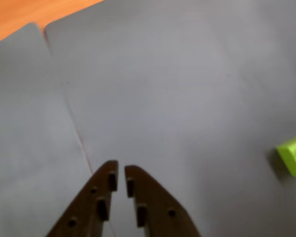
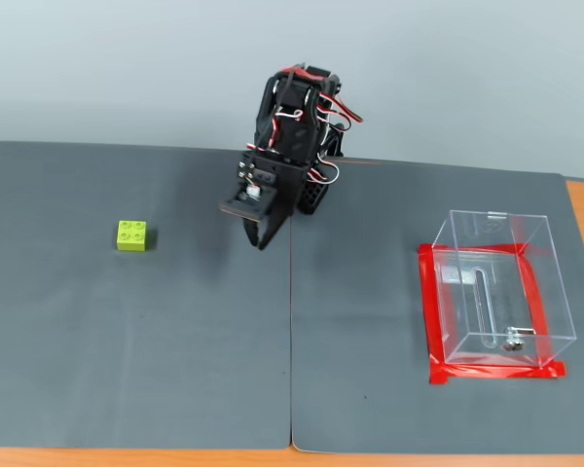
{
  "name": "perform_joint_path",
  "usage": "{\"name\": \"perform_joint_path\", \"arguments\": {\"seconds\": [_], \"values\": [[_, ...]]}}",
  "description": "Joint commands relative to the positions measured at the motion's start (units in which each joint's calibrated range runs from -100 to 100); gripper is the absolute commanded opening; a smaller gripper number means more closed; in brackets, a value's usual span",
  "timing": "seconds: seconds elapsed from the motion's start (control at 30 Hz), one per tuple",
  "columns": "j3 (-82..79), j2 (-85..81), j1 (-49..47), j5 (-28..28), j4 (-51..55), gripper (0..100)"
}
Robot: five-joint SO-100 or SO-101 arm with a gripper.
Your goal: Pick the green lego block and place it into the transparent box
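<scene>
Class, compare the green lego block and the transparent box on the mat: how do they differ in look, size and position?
The green lego block is opaque lime with studs on top; the transparent box is clear, with red tape around its foot. The block is far smaller than the box. In the fixed view the block lies on the left, the box on the right. Both rest on the grey mat.

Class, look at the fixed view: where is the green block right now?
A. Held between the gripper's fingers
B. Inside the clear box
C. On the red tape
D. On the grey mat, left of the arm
D: the green block sits alone on the grey mat, left of the gripper.
</scene>
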State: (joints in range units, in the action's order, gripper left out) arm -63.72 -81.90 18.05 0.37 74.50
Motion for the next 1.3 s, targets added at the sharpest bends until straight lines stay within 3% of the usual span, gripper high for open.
{"name": "perform_joint_path", "arguments": {"seconds": [0.0, 0.3, 0.63, 1.07, 1.27], "values": [[11.4, 12.3, 5.5, 0.0, 0.1, 2], [29.2, 36.2, 23.2, 0.4, 0.8, 2], [32.2, 43.3, 37.2, 0.2, 0.8, 2], [33.1, 47.8, 40.2, 0.5, 0.0, 2], [38.9, 54.9, 40.1, 3.9, 0.0, 2]]}}
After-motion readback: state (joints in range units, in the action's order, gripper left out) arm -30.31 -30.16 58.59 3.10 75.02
